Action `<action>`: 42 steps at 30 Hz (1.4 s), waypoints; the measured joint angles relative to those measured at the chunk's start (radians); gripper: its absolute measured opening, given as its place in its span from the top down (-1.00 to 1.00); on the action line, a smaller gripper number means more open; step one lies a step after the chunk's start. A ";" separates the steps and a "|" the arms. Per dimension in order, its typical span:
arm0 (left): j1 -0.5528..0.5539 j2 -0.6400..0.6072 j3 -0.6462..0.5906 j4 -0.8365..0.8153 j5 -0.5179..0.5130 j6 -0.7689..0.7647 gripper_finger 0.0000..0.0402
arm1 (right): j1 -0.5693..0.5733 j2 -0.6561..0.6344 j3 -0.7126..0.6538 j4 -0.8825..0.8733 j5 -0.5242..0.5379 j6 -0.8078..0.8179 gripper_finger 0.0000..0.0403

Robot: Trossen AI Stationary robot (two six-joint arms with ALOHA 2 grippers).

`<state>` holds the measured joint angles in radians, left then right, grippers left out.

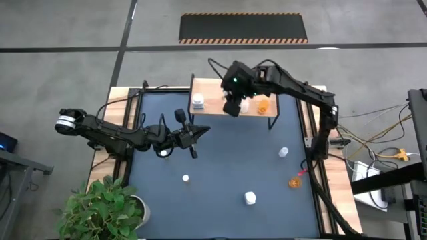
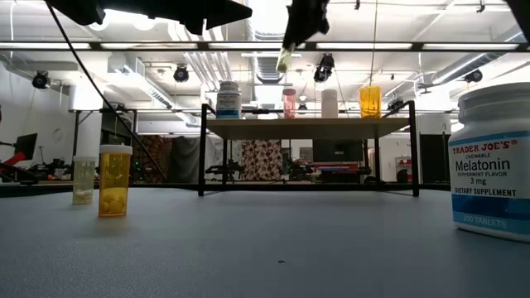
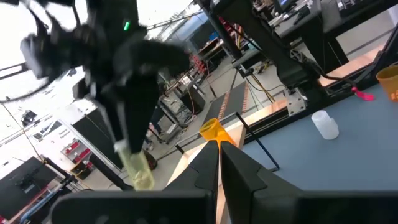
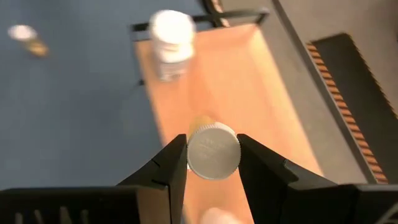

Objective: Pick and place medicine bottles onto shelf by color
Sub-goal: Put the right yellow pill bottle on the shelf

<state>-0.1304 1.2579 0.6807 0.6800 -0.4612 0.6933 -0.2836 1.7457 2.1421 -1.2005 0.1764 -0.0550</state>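
Note:
My right gripper (image 4: 213, 155) hovers above the light-wood shelf (image 1: 220, 90), shut on a pale yellowish bottle with a white cap (image 4: 213, 151); this bottle also shows in the low view (image 2: 284, 58). On the shelf board (image 2: 306, 127) stand a white bottle (image 2: 228, 99), a pinkish one (image 2: 289, 103), a white one (image 2: 330, 103) and an orange one (image 2: 369, 101). Other bottles stand on the blue mat: white (image 1: 283, 153), orange (image 1: 294, 182), white (image 1: 250, 197). My left gripper (image 1: 200, 131) is shut and hangs over the mat in front of the shelf, holding nothing. My right gripper pinches the pale bottle between its two fingers at the white cap end (image 4: 213, 151), one finger on either side. The fingers come from above, pointing down. The bottle hangs below the fingertips (image 2: 284, 58), slightly tilted, lifted clear above the shelf board.
A small white bottle (image 1: 185, 178) and another one (image 1: 163, 153) under the left arm stand on the mat. A potted plant (image 1: 107, 207) sits at the near left corner. Free board lies between the shelf's white bottle (image 1: 198, 101) and the gripper.

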 joint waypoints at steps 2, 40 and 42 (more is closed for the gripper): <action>0.000 0.000 0.000 0.000 0.000 0.000 1.00 | -0.039 0.019 0.006 -0.004 0.000 -0.016 0.41; 0.000 0.000 0.000 0.000 0.000 0.001 1.00 | -0.251 0.185 0.004 -0.131 -0.181 -0.124 0.35; 0.000 0.000 0.000 0.000 0.000 0.002 1.00 | -0.251 0.186 0.004 -0.131 -0.184 -0.123 0.32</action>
<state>-0.1306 1.2579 0.6807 0.6800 -0.4614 0.6952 -0.5350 1.9320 2.1456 -1.3311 -0.0075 -0.1782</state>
